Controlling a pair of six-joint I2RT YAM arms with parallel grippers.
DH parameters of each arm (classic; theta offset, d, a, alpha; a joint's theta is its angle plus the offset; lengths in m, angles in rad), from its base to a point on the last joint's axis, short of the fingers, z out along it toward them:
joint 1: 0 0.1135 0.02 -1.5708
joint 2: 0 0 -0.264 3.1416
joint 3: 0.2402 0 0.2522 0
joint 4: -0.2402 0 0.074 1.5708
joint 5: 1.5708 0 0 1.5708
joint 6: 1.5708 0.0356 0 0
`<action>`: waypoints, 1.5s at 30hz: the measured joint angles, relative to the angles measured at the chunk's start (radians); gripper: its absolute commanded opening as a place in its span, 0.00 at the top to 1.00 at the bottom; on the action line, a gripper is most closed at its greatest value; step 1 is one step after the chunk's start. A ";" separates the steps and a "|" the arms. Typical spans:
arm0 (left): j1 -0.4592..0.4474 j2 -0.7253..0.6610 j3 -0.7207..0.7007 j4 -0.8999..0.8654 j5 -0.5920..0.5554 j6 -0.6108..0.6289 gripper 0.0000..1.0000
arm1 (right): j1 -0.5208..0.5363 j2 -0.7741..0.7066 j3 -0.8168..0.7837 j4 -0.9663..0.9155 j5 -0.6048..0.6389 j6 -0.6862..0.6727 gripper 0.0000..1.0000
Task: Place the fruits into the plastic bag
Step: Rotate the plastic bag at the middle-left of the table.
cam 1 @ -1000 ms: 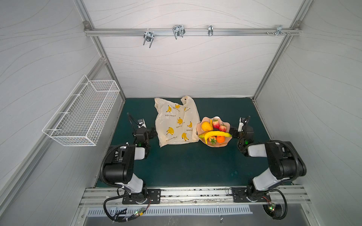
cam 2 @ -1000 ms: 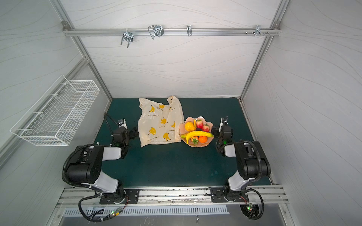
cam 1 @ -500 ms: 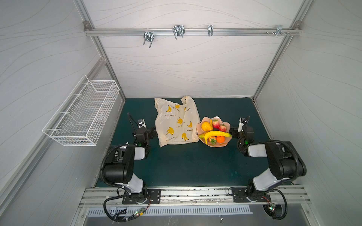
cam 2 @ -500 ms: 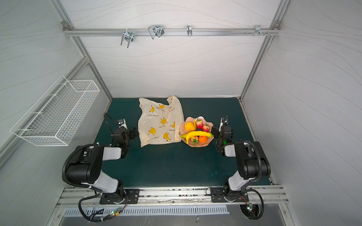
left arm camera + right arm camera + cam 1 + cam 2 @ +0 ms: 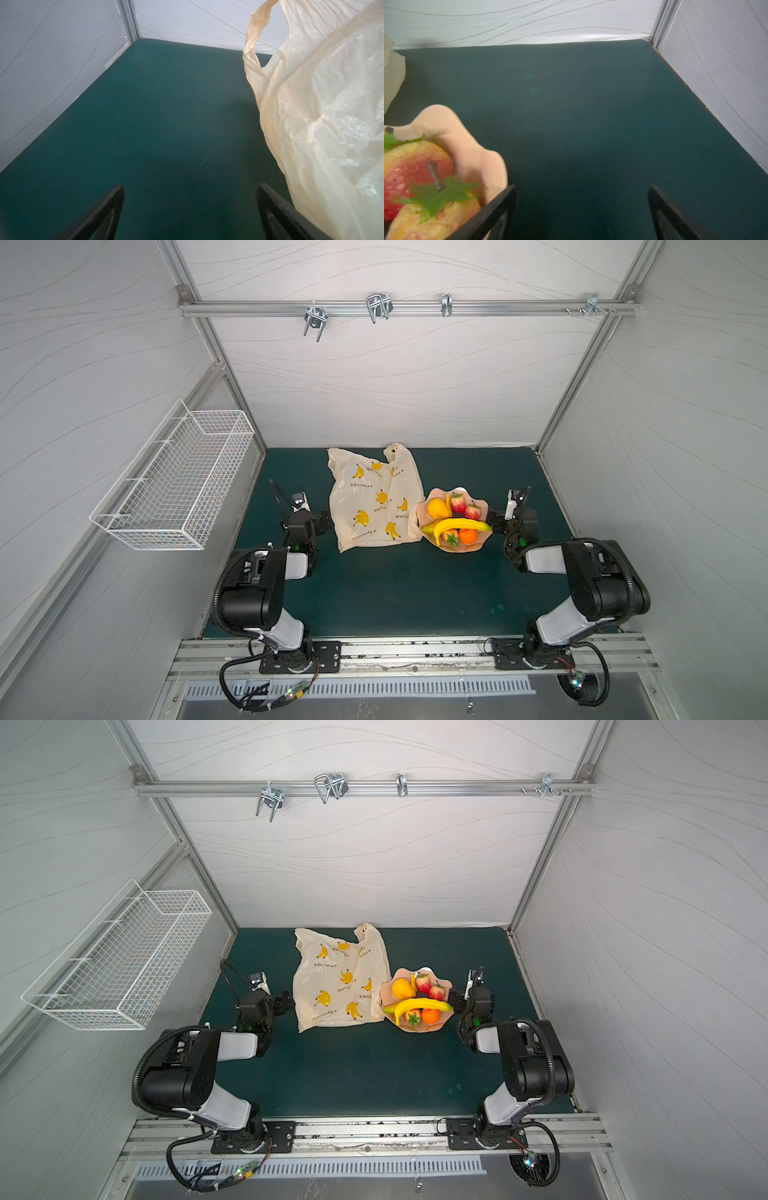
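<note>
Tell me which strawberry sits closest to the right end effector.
The strawberry at the pink dish's rim facing the right end effector; the other two sit farther off, one behind it, one beneath the banana.

White wavy-patterned walls (image 5: 395, 385) enclose a dark green mat (image 5: 395, 593). White wire basket (image 5: 178, 489) hangs on a side wall; hooked metal rail (image 5: 498, 306) overhead.

A strawberry (image 5: 415, 180) shows blurred and cut off at the edge of the right wrist view, as does the pink dish (image 5: 467, 145) holding it. The plastic bag (image 5: 322, 124) runs out of the left wrist view. In both top views its lettering (image 5: 361, 486) is too small to read, and the banana (image 5: 455, 526) hides most of a dark piece (image 5: 423, 995).
</note>
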 measured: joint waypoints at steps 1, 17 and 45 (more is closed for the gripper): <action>0.000 0.000 0.000 0.000 0.000 0.000 0.00 | 0.000 0.000 0.000 0.000 -0.001 0.000 0.01; 0.000 -0.505 0.363 -0.845 0.044 -0.329 0.00 | 0.048 -0.364 0.297 -0.640 -0.010 0.174 0.01; -0.418 -0.491 0.259 -1.349 0.460 -1.575 0.03 | 0.414 -0.501 0.819 -1.614 -0.475 0.306 0.01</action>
